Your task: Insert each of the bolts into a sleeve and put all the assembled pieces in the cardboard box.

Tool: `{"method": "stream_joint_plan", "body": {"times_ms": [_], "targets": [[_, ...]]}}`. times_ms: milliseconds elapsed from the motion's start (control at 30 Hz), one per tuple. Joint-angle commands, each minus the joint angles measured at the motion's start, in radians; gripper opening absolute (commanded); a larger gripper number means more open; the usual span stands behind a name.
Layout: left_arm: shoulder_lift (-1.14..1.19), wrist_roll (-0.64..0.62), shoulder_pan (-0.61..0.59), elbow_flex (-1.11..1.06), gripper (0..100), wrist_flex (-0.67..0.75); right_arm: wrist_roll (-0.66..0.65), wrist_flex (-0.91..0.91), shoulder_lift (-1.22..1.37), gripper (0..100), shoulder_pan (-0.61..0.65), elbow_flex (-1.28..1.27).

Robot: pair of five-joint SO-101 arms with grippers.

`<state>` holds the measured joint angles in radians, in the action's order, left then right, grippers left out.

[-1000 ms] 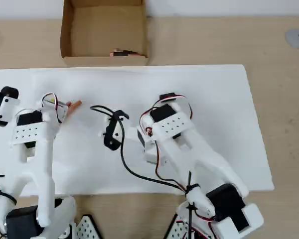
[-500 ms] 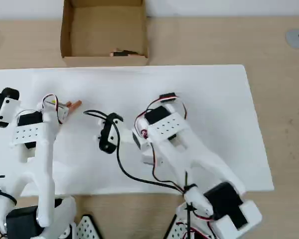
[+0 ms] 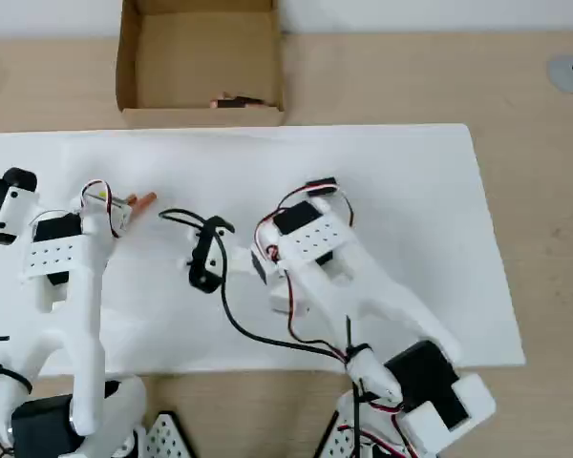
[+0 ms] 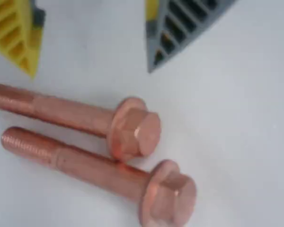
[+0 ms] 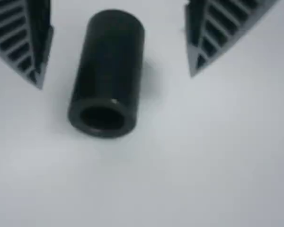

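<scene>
Two copper bolts point(image 4: 85, 118) point(image 4: 109, 175) lie side by side on the white sheet, heads touching. My left gripper point(image 4: 91, 70) hangs open just above them, its yellow finger point(image 4: 19, 33) and grey finger point(image 4: 180, 28) on either side. From above, the bolts point(image 3: 143, 199) poke out beside the left arm point(image 3: 72, 243). A black sleeve point(image 5: 109, 71) lies on its side between the spread fingers of my open right gripper point(image 5: 116, 73); nothing grips it. The right arm point(image 3: 301, 234) covers it from above. The cardboard box point(image 3: 129, 67) at the back holds one assembled piece point(image 3: 237, 101).
The white sheet point(image 3: 411, 210) covers the middle of the wooden table. The right arm's black camera and its cable point(image 3: 205, 258) sit between the two arms. A grey disc point(image 3: 571, 72) lies at the far right edge.
The right arm has shifted a little to the left and nearer the table's front. The left arm and the bolts have stayed put.
</scene>
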<state>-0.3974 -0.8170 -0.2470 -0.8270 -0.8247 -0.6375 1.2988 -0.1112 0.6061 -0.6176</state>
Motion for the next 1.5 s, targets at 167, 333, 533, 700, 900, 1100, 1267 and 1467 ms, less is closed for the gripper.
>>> {"method": "stream_joint_plan", "body": {"times_ms": [167, 333, 533, 700, 900, 1100, 1267, 1467], "targets": [[-0.004, 0.048, 0.006, 0.006, 17, 0.005, -0.012, 0.058, -0.013, 24.2, -0.021, 0.142], [-0.012, 0.049, 0.005, -0.015, 17, 0.005, -0.014, 0.057, -0.002, 24.2, -0.016, 0.11], [-0.013, 0.051, 0.003, -0.018, 17, 0.005, -0.008, 0.055, -0.002, 24.2, -0.022, 0.059], [-0.013, 0.051, 0.003, -0.02, 17, 0.005, -0.012, 0.028, 0.022, 24.2, -0.062, 0.036], [-0.013, 0.051, 0.003, -0.02, 17, 0.005, -0.031, 0.005, 0.107, 24.2, -0.077, 0.068], [-0.013, 0.091, 0.003, -0.02, 17, 0.005, -0.032, 0.005, 0.159, 24.2, -0.076, 0.108], [-0.012, 0.097, 0.003, -0.02, 17, 0.005, -0.032, 0.005, 0.163, 23.9, -0.074, 0.108], [-0.012, 0.097, 0.003, -0.02, 17, 0.005, -0.032, 0.005, 0.159, 22.8, -0.074, 0.108]]}}
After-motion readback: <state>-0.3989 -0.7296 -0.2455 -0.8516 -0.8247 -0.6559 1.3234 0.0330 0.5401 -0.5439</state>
